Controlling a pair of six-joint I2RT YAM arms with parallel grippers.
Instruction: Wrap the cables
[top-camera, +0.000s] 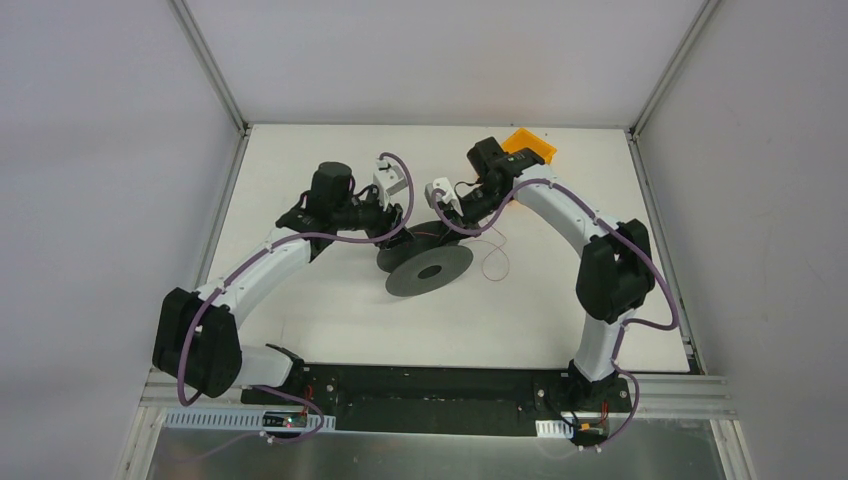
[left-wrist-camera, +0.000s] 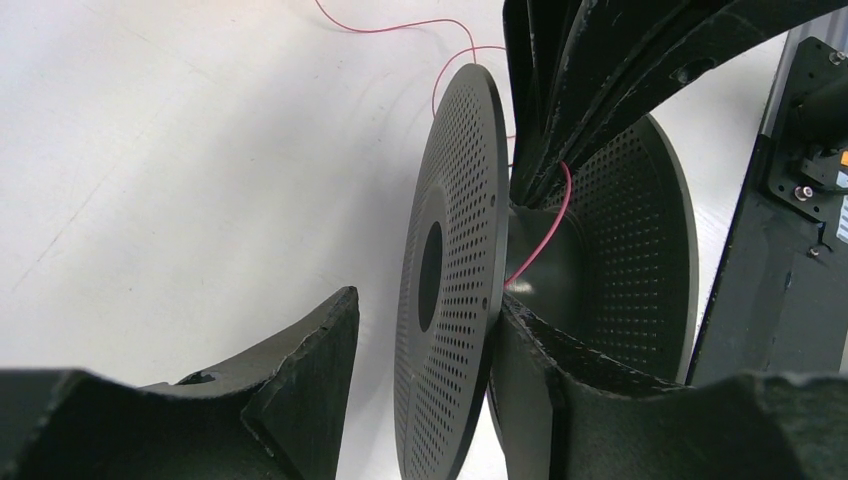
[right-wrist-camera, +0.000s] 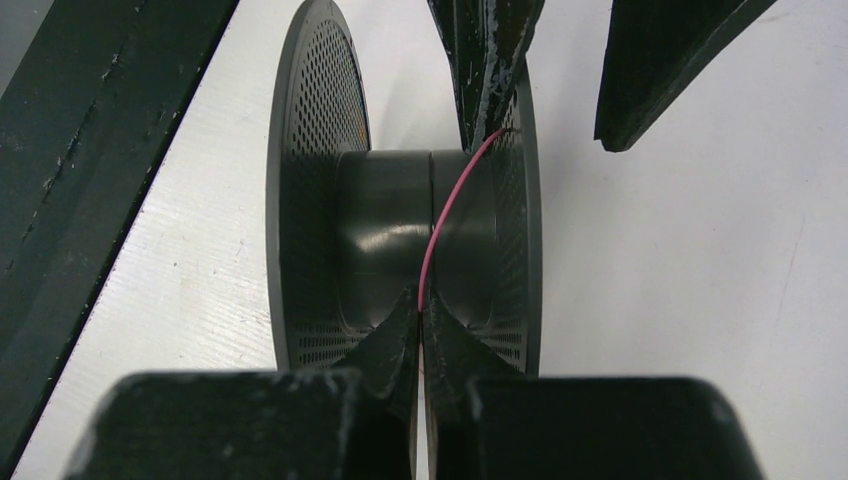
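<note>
The left fingers (left-wrist-camera: 520, 335) stand released astride one flange of the spool (top-camera: 428, 268). One finger is outside the flange with a gap showing, and the other is in the slot between the two flanges, close against the hub.

The spool lies tilted near the middle of the desk (top-camera: 300, 190), slightly nearer the left edge than the right.

The cable (right-wrist-camera: 440, 220) crosses the hub in a single curved strand. It runs from the tip of the left inner finger across to the right fingers (right-wrist-camera: 420, 335), which are clenched on it — their tips meet in the slot with the strand pinched between them. The rest of the cable trails off the spool in loose loops on the desk, toward the right edge.

A bin (top-camera: 528, 146), orange, sits at the far edge near the right corner, partly behind the right arm.

By count — one cable, one spool with two perforated flanges, one bin, two sets of fingers.
</note>
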